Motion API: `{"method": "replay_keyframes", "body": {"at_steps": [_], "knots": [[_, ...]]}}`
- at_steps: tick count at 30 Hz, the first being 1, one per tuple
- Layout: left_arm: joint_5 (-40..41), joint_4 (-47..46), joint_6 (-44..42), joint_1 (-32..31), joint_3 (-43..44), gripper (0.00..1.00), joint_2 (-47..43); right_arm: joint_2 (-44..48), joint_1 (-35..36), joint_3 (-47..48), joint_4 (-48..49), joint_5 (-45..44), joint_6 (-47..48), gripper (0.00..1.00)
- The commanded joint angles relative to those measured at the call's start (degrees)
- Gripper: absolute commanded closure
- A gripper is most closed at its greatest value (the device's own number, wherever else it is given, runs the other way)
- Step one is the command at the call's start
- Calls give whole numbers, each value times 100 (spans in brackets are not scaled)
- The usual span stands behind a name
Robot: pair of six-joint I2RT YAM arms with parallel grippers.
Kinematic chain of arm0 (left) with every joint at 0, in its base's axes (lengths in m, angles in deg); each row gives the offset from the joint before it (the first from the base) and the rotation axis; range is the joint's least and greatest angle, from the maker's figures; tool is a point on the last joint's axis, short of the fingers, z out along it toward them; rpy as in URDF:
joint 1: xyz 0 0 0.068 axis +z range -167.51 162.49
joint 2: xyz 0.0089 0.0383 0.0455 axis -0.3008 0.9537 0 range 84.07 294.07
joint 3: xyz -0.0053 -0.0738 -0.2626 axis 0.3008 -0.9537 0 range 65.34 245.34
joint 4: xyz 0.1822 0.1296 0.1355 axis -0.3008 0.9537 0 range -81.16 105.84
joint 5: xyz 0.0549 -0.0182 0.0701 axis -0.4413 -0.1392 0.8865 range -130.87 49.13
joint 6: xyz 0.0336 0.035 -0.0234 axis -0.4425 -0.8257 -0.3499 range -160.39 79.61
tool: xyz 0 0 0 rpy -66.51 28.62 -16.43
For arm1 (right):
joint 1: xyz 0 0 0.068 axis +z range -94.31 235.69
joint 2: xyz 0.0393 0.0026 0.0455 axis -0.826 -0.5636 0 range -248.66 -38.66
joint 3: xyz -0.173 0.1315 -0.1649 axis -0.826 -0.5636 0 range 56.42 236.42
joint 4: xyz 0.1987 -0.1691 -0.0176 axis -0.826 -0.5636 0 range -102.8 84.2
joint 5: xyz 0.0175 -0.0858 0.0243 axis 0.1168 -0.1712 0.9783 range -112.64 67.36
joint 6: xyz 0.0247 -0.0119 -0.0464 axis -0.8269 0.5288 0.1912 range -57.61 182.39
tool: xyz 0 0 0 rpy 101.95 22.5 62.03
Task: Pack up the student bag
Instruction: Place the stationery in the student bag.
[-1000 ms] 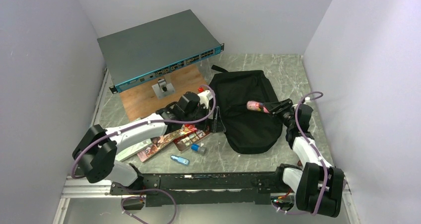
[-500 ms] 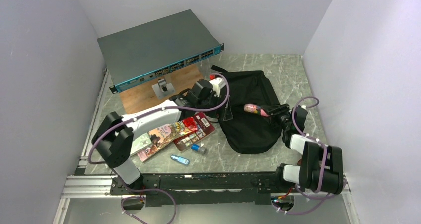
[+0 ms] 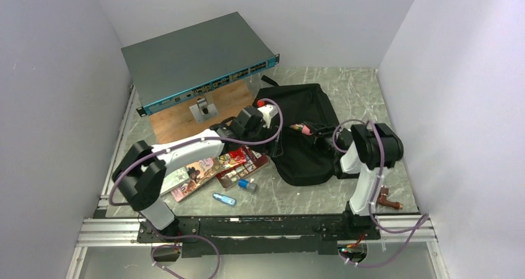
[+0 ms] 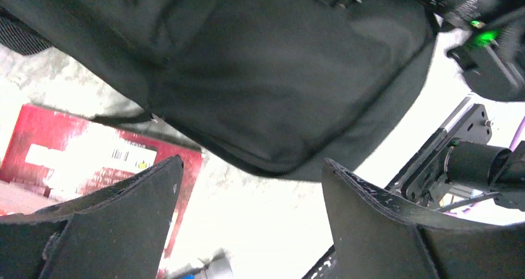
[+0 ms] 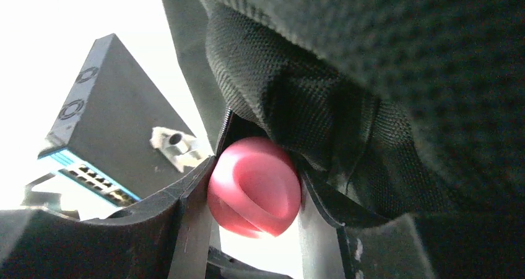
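Black student bag point(image 3: 306, 149): lying crumpled mid-table on the marble top point(image 3: 359, 87), just in front of the grey network switch point(image 3: 198, 59)
Right gripper point(image 5: 260, 180): clamped on a pink round-ended item point(image 5: 254, 195), can't tell exactly what it is; its nose sits right at a mesh-lined gap in the bag fabric
Left gripper point(image 4: 251, 167): jaws spread wide with nothing between them, hovering just off the bag's left edge, with a red box point(image 4: 93, 149) underneath
Step in hand: looks to me like the stuffing-in bit, pink thing going through the opening while the left arm lines up to help with the bag
Next move: I'd guess right lets go of the pink thing now, then left needs to pinch the fabric lip and lift so the mouth gapes; floppy fabric will likely fold shut otherwise
Left to pack: colourful booklets point(image 3: 207, 167), a small blue-capped bottle point(image 3: 248, 184) and a blue bit point(image 3: 224, 198) sit on the table beside the bag, so nowhere near done imo
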Motion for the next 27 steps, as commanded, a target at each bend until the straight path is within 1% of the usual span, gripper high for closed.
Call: {"method": "replay_keyframes", "body": {"at_steps": [1,3,4,5,7,9,11,12,16,19,21,22,23,24,25,26,27], "knots": [[148,-77,72,-25,-398,13,-920,-1157,224,336,2501,77,-1114,75],[110,-24,45,-27,-566,12,-1226,-1274,232,242,2507,228,-854,62],[132,63,5,-30,-598,12,-1362,-1232,228,154,2479,320,-577,54],[159,153,-50,-28,-639,12,-1489,-1067,208,78,2237,433,-353,47],[300,185,-118,-32,-749,11,-1734,-704,159,-24,1284,713,272,33],[406,212,-121,-26,-812,11,-1898,-326,83,-114,445,924,890,23],[374,142,-110,-30,-881,10,-1968,90,8,-166,-398,1040,1570,4],[302,64,-89,-28,-929,10,-1959,301,-29,-143,-944,1052,1906,1],[5,-32,-42,-39,-904,9,-1661,1220,-70,32,-2692,915,3174,0],[-37,-35,-28,-39,-735,9,-1215,2009,-72,449,-4562,380,4393,2],[5,41,9,-41,-554,8,-874,2379,-80,765,-5476,113,5014,4],[-26,1,26,-41,-495,8,-705,2542,-81,815,-5742,-9,5265,9],[-38,-67,51,-39,-452,9,-544,2694,-81,830,-5901,-146,5549,17],[-69,-170,77,-40,-409,9,-354,2808,-77,836,-5964,-315,5687,28],[-99,-239,107,-41,-325,12,-182,2896,-83,857,-6013,-463,5794,40],[-190,-256,105,-41,-211,22,32,2903,-81,909,-6053,-586,5876,48],[-314,-255,120,-46,-88,31,234,2855,-88,957,-6032,-621,5935,53]]}}
